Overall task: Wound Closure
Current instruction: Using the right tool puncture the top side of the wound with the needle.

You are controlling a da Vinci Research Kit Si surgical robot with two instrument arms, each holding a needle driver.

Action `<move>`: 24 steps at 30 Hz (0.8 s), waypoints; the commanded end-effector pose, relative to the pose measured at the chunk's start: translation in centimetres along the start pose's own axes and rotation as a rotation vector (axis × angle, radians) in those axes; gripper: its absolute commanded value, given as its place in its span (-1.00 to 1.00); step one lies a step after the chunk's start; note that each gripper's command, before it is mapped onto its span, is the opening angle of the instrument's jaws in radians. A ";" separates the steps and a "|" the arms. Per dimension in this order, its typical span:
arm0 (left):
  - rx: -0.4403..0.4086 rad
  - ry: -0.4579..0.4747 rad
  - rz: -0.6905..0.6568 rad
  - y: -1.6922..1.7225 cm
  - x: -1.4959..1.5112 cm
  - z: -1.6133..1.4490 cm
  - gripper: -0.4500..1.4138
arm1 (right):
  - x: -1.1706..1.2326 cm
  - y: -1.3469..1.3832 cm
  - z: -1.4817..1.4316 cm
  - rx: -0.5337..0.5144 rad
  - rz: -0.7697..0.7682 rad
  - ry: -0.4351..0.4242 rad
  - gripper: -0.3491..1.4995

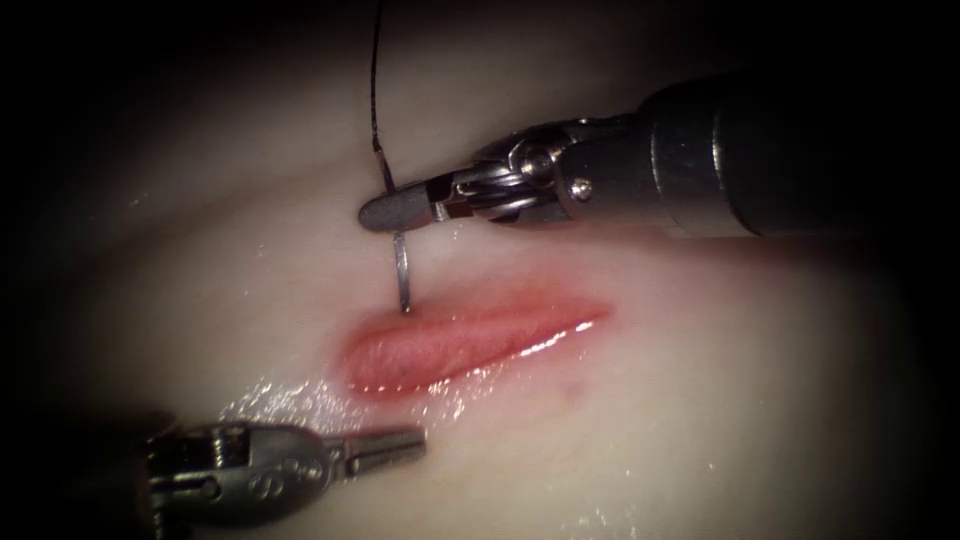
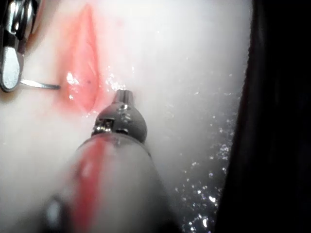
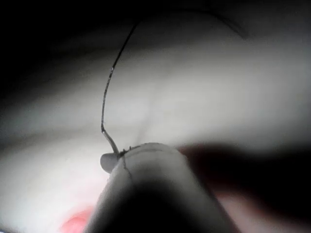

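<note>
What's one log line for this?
right hand: holds needle near thread end | needle tip at cut edge | left hand: shut, empty

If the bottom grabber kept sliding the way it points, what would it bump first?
The left tool, jaws shut and holding nothing, points right along the tissue just below the cut. Probably it would meet only tissue, though depth is unclear. The needle, held by the right tool, sits above the cut.

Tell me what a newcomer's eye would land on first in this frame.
The red, open cut in the pale tissue stands out at centre. Just above its left end, the right end effector grips the needle near its thread end, its tip touching the cut's upper edge, with dark thread trailing upward. The left end effector sits below the cut, shut and holding nothing.
</note>
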 end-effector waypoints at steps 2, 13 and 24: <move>-0.003 0.001 0.000 0.02 -0.02 0.07 -0.87 | -0.07 -0.03 0.14 0.046 0.004 -0.016 -1.00; -0.004 0.002 0.002 0.01 -0.04 0.06 -0.87 | -0.49 -0.16 0.14 0.048 0.021 -0.065 -1.00; -0.006 0.003 0.002 0.00 -0.04 0.05 -0.87 | -0.52 -0.12 0.11 -0.036 -0.153 0.070 -0.60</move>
